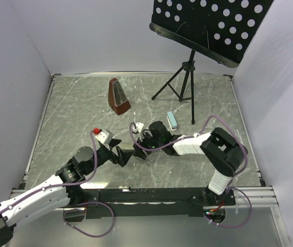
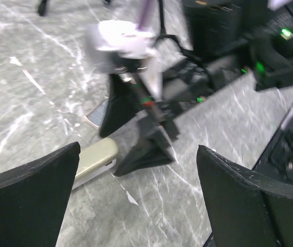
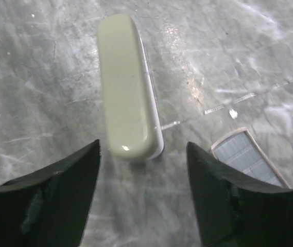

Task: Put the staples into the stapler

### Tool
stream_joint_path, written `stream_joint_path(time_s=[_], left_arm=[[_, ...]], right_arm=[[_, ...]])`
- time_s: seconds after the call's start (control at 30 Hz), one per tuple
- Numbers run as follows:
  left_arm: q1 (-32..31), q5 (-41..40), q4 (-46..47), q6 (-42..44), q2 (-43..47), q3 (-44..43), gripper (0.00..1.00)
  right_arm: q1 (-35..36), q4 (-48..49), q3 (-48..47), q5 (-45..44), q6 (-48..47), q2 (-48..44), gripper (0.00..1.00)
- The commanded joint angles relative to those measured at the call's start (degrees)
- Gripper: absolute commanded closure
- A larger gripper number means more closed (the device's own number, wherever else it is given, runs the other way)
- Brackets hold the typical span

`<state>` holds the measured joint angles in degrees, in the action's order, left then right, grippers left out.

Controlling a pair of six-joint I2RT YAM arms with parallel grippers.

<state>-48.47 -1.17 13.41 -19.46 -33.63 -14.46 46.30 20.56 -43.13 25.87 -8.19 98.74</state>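
Observation:
The stapler (image 3: 127,87) is cream, shut, and lies flat on the grey marble table. My right gripper (image 3: 143,146) is open and empty, just above the stapler's near end, with its fingers either side of it. An open cream-rimmed box of silvery staples (image 3: 246,156) lies beside the right finger. My left gripper (image 2: 138,149) is open and empty, facing the stapler's end (image 2: 96,157) and the right gripper's black fingers (image 2: 149,152). In the top view the two grippers, left (image 1: 121,154) and right (image 1: 138,148), meet at mid-table and hide the stapler.
A brown metronome (image 1: 119,96) stands at the back centre. A black music stand's tripod (image 1: 183,77) stands at the back right. A small light blue piece (image 1: 172,121) lies near it. White walls enclose the table on three sides.

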Motion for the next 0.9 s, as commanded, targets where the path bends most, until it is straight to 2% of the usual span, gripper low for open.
stream_joint_path(time_s=[0.0, 0.03, 0.13, 0.2, 0.23, 0.37, 0.5, 0.67, 0.87], left_arm=[[-0.05, -9.18, -3.91, -5.58, 4.26, -3.2, 0.01], [-0.05, -10.25, -5.74, -6.02, 4.79, -3.82, 0.01], [-0.05, -18.32, -10.83, -9.79, 6.64, -7.24, 0.01], [0.04, -22.36, -13.31, -12.34, 7.78, -10.57, 0.01], [0.04, -26.47, -15.93, -12.87, 8.05, -11.9, 0.01], [0.21, -34.5, -26.91, -14.11, 7.53, -19.19, 0.01], [0.92, -37.33, -32.91, -11.67, 6.03, -26.57, 0.01], [1.09, -36.54, -31.25, -6.47, 8.31, -27.2, 0.01], [1.27, -36.19, -31.6, -3.48, 6.47, -28.96, 0.01]], right_arm=[[-0.43, 1.6, 1.47, -1.26, 2.56, -6.45, 0.2], [-0.51, 0.98, 1.39, -1.61, 3.08, -6.98, 0.16], [-0.51, -2.09, 1.47, -4.15, 5.02, -10.57, 0.14], [-0.51, -6.48, 0.51, -6.96, 6.6, -13.39, 0.14], [-0.43, -8.06, -0.01, -8.19, 6.86, -14.27, 0.14], [-0.08, -17.46, -5.8, -13.38, 8.1, -15.86, 0.17], [2.56, -25.82, -11.52, -18.04, 8.01, -12.88, 0.2], [4.93, -32.59, -17.15, -24.01, 11.17, -8.31, 0.26], [6.17, -37.33, -21.02, -25.16, 11.44, -3.91, 0.33]])
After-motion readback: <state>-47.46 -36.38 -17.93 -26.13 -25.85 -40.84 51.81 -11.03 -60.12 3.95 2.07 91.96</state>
